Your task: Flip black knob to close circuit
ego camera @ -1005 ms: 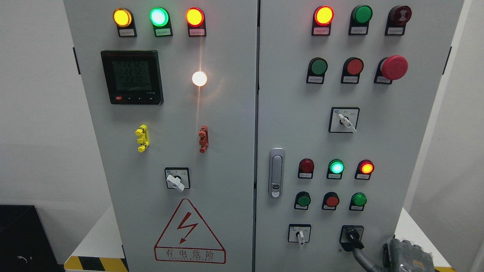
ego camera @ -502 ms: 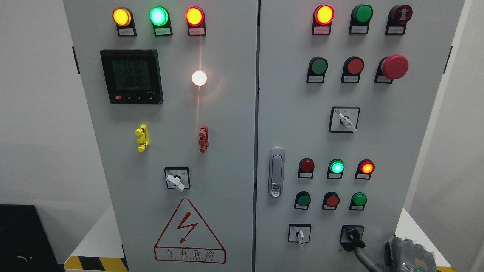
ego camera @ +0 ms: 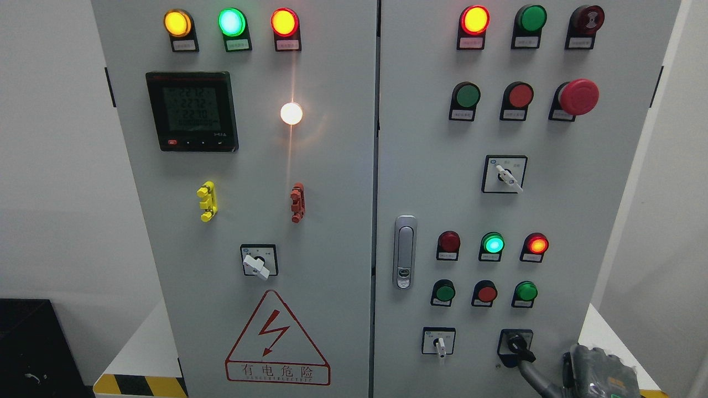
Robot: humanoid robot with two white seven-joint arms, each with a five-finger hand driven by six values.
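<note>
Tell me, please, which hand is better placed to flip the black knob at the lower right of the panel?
The right hand, I would judge. It shows at the bottom right corner, with a grey finger reaching up to the black knob. The left hand is not in view at all.

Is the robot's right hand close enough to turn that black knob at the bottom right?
Probably yes. The right hand sits just right of the black knob, with one grey finger already reaching up to it and nothing between them.

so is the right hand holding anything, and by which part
No full grasp shows: a finger of the right hand reaches the black knob at its lower end; the remaining digits are cut off.
</note>
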